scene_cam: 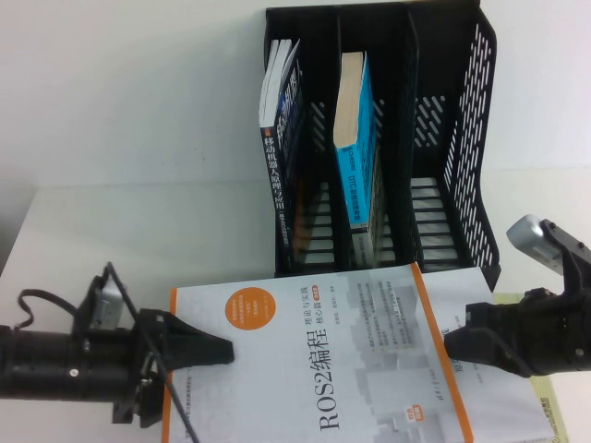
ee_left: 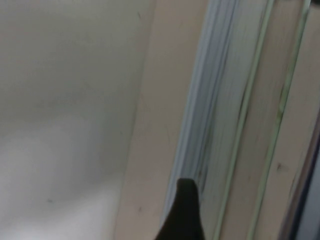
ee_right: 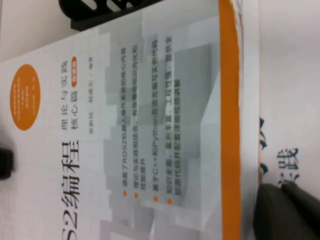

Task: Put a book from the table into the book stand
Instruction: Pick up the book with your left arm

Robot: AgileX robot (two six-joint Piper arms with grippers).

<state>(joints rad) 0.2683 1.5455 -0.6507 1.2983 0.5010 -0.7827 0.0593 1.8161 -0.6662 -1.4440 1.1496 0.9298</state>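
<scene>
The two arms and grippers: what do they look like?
Both arms are black. The left gripper near the table's left front has pointed black fingers, a thin black cable looping behind and a grey box on its wrist. The right gripper, front right, is bulkier, with a silver-grey camera.

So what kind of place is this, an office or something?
Probably a lab or office desk: a white table holds a black book stand with several upright books and a ROS2 programming book. The left gripper and right gripper flank that book.

White table (scene_cam: 120,231) with a book stand and books

The black book stand (scene_cam: 462,185) stands at the far side; the ROS2 book (scene_cam: 342,369) tops a stack near the front edge.
</scene>
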